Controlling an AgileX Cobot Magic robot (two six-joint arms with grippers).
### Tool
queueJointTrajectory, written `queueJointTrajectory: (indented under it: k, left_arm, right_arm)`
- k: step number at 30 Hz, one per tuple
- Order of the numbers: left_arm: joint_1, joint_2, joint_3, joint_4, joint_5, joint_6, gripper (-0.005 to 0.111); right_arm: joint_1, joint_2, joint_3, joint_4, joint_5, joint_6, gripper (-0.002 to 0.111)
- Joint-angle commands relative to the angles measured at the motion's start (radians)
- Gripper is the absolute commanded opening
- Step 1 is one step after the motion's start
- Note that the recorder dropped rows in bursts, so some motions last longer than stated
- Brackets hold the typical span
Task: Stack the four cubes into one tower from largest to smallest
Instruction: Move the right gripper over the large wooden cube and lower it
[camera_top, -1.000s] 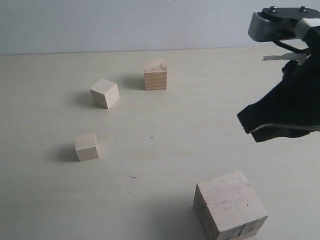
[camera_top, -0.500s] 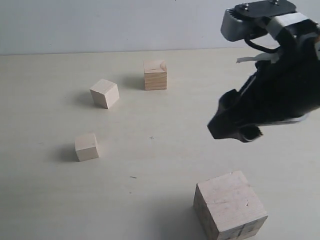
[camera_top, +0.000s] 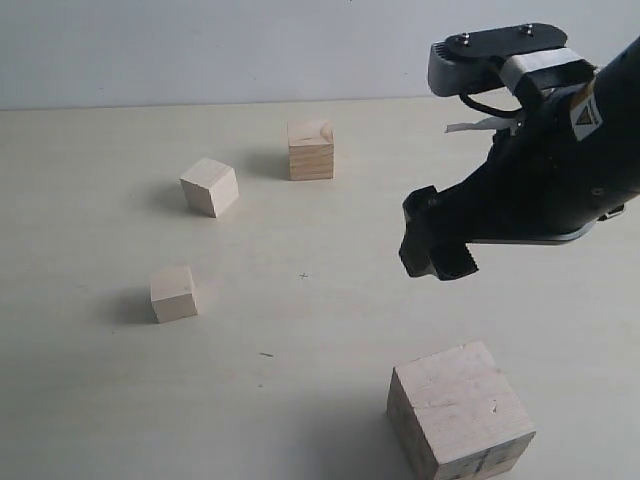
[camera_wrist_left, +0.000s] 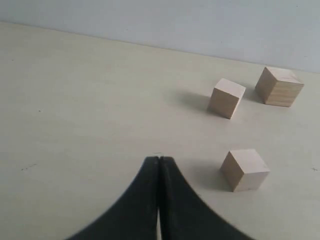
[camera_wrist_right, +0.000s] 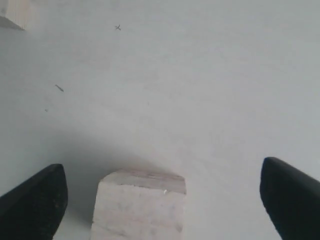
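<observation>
Four wooden cubes lie apart on the pale table, none stacked. The largest cube (camera_top: 461, 412), pale with dark marks low on its side, sits at the front right and also shows in the right wrist view (camera_wrist_right: 139, 206). The darker tan cube (camera_top: 310, 149) stands at the back, a small pale cube (camera_top: 210, 186) to its left, and the smallest cube (camera_top: 174, 293) nearer the front. My right gripper (camera_top: 437, 250) hangs open above the table, beyond the largest cube, with its fingers (camera_wrist_right: 35, 200) spread wide either side. My left gripper (camera_wrist_left: 158, 165) is shut on nothing, the smallest cube (camera_wrist_left: 245, 169) lying ahead of it and to its right.
The table's far edge meets a plain light wall (camera_top: 250, 50). A small dark cross mark (camera_top: 304, 275) and a short dark streak (camera_top: 265, 354) lie on the tabletop between the cubes. The right arm's black body (camera_top: 560, 170) fills the right side of the exterior view.
My right arm has swung in from the right edge towards the middle. The cubes have not moved.
</observation>
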Motion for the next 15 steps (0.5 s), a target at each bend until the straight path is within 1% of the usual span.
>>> queueJointTrajectory:
  k: [1, 2, 5, 7, 8, 9, 10, 12, 13, 15]
  left_arm:
    - [-0.004, -0.006, 0.000, 0.002, -0.001, -0.002, 0.000]
    - [-0.004, -0.006, 0.000, 0.002, -0.001, -0.002, 0.000]
    - [-0.004, -0.006, 0.000, 0.002, -0.001, -0.002, 0.000]
    - [-0.004, -0.006, 0.000, 0.002, -0.001, -0.002, 0.000]
    - [-0.004, -0.006, 0.000, 0.002, -0.001, -0.002, 0.000]
    - [-0.004, -0.006, 0.000, 0.002, -0.001, -0.002, 0.000]
    - [-0.004, -0.006, 0.000, 0.002, -0.001, -0.002, 0.000]
    - [-0.004, -0.006, 0.000, 0.002, -0.001, -0.002, 0.000]
    - [-0.004, -0.006, 0.000, 0.002, -0.001, -0.002, 0.000]
    - [-0.004, -0.006, 0.000, 0.002, -0.001, -0.002, 0.000]
  right_arm:
    - [0.001, 0.001, -0.007, -0.012, -0.026, 0.015, 0.099]
    - [0.001, 0.001, -0.007, 0.032, -0.028, 0.017, 0.099]
    - [0.001, 0.001, -0.007, 0.049, -0.018, 0.049, 0.099]
    - [0.001, 0.001, -0.007, 0.122, -0.008, 0.049, 0.099]
    - [0.001, 0.001, -0.007, 0.206, -0.003, 0.049, 0.099]
    - [0.001, 0.001, -0.007, 0.240, -0.008, 0.049, 0.099]
    - [0.001, 0.001, -0.007, 0.263, -0.050, 0.029, 0.099]
    - [0.001, 0.001, -0.007, 0.263, -0.195, -0.013, 0.099]
    - [0.001, 0.001, -0.007, 0.261, -0.231, -0.017, 0.099]
    - [0.001, 0.001, -0.007, 0.261, -0.217, -0.018, 0.099]
